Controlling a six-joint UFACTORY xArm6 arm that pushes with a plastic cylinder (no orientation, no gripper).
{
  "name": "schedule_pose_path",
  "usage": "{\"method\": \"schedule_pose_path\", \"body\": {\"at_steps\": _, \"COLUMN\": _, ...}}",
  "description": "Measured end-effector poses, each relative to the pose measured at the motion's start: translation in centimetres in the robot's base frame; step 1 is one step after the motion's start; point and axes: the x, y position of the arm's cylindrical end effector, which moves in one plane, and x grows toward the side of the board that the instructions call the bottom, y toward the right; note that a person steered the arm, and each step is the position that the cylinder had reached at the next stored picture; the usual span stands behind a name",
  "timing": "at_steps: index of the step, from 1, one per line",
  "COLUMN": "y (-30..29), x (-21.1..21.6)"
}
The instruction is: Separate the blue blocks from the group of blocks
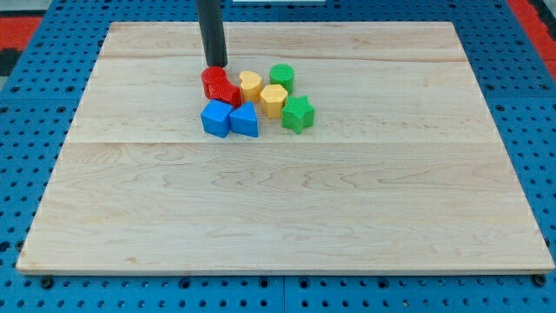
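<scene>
Resting at top edge of red block (213, 81), tool tip (215, 66) holds nothing; plain rod, no jaws. Blue cube (215, 118) and blue wedge (245, 120) sit just below red block on desk (278, 217), touching. Likely light, rigid, slide-prone; push flat upper faces.

free: we see bare counter (287, 217) toward the view's bottom, left and right of the cluster | blocked: blue blocks (229, 119) hemmed above by red blocks (219, 85), yellow hexagon (273, 100) at right | top side: our tip (215, 66) seemingly touches red.
</scene>
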Motion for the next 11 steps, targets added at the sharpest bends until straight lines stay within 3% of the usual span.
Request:
{"method": "schedule_pose_path", "body": {"at_steps": 1, "y": 2.2, "x": 0.1}}
{"method": "schedule_pose_path", "body": {"at_steps": 2, "y": 8.0, "x": 0.1}}
{"method": "schedule_pose_path", "body": {"at_steps": 4, "y": 10.0, "x": 0.1}}
{"method": "schedule_pose_path", "body": {"at_steps": 6, "y": 15.7, "x": 1.2}}
{"method": "schedule_pose_path", "body": {"at_steps": 7, "y": 18.0, "x": 3.8}}
{"method": "schedule_pose_path", "body": {"at_steps": 9, "y": 16.0, "x": 11.8}}
{"method": "schedule_pose_path", "body": {"at_steps": 11, "y": 9.2, "x": 13.3}}
